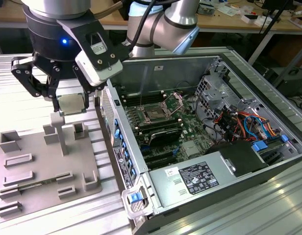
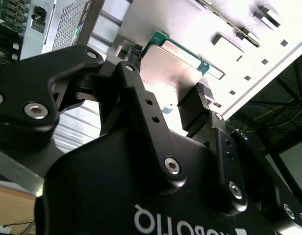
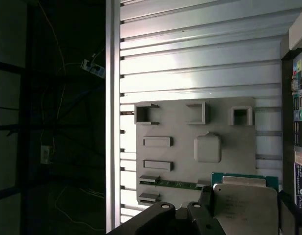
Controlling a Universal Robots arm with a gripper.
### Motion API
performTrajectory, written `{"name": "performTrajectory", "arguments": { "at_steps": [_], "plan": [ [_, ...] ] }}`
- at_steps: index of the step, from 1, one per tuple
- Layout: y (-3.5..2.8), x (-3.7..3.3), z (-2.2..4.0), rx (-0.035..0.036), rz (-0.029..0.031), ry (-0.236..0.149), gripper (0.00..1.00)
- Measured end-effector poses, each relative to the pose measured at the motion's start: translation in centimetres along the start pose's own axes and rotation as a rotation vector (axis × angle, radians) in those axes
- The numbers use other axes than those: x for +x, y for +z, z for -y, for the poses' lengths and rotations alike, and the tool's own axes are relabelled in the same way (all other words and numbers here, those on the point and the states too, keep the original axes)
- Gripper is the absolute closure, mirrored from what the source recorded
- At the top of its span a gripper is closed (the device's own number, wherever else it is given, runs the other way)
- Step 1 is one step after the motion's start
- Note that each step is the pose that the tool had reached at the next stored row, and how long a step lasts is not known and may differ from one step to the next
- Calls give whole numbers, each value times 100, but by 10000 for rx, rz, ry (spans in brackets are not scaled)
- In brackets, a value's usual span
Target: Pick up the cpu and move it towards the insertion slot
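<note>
The cpu (image 1: 71, 104), a flat silvery square with a green rim, hangs a little above the grey plastic tray (image 1: 38, 169) on the exterior view's left. My gripper (image 1: 71, 100) is shut on it, one finger on each side edge. Both wrist views show the cpu (image 2: 170, 68) (image 3: 245, 210) held between the black fingertips (image 2: 135, 53). The insertion slot (image 1: 155, 113), a square socket with a dark centre and its metal frame hinged up, lies on the motherboard inside the open computer case, to the exterior view's right of the gripper.
The case's perforated side wall (image 1: 108, 105) stands between the held cpu and the socket. The tray (image 3: 190, 147) carries raised blocks and a post (image 1: 59, 128) just under the gripper. Drive cages, cables and a power supply (image 1: 200, 177) crowd the case's right side.
</note>
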State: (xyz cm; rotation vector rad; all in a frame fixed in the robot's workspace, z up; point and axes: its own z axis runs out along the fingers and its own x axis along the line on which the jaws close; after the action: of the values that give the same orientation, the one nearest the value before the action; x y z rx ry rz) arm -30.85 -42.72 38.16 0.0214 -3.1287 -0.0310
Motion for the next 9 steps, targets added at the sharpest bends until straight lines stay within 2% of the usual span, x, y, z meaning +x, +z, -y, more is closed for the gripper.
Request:
{"name": "performTrajectory", "arguments": {
  "at_steps": [9],
  "plan": [
    [-1,-101,2,2,0,-1,45]
  ]
}}
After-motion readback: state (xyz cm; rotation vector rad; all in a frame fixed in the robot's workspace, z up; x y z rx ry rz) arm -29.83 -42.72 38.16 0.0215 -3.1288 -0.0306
